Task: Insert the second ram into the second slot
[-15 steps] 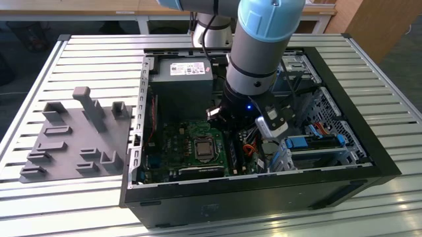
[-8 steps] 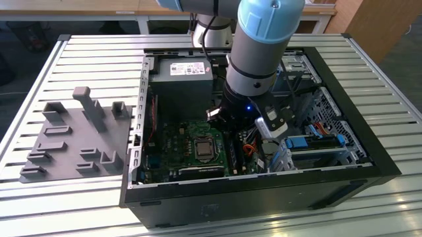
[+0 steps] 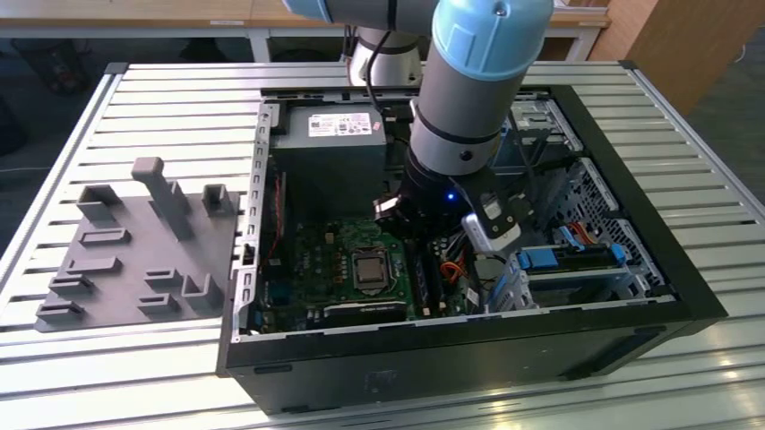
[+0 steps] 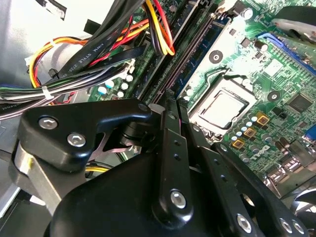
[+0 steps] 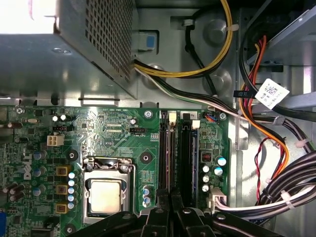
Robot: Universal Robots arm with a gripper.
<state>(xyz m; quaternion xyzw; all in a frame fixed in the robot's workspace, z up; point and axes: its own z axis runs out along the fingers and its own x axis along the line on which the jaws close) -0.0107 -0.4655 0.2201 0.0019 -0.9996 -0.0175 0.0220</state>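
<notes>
The open computer case (image 3: 669, 269) lies on the slatted table with the arm (image 3: 460, 143) reaching down into it. My gripper (image 5: 171, 196) (image 4: 170, 106) is shut, its black fingers pressed together with nothing visible between them. It hovers at one end of the dark memory slots (image 5: 167, 153) on the green motherboard, lined up with the slot beside the processor. A long thin blue edge (image 5: 196, 158) (image 4: 200, 57) runs along the slot farthest from the processor socket. I cannot tell whether it is the second ram.
The processor socket (image 5: 106, 195) (image 4: 222, 108) lies beside the slots. The grey power supply (image 3: 329, 152) (image 5: 74, 54) stands beyond them. Bundled cables (image 4: 98, 44) (image 5: 276, 163) crowd the other side. Blue drive-bay latches (image 3: 538, 260) sit nearby. A grey fixture plate (image 3: 132, 251) lies at the exterior view's left.
</notes>
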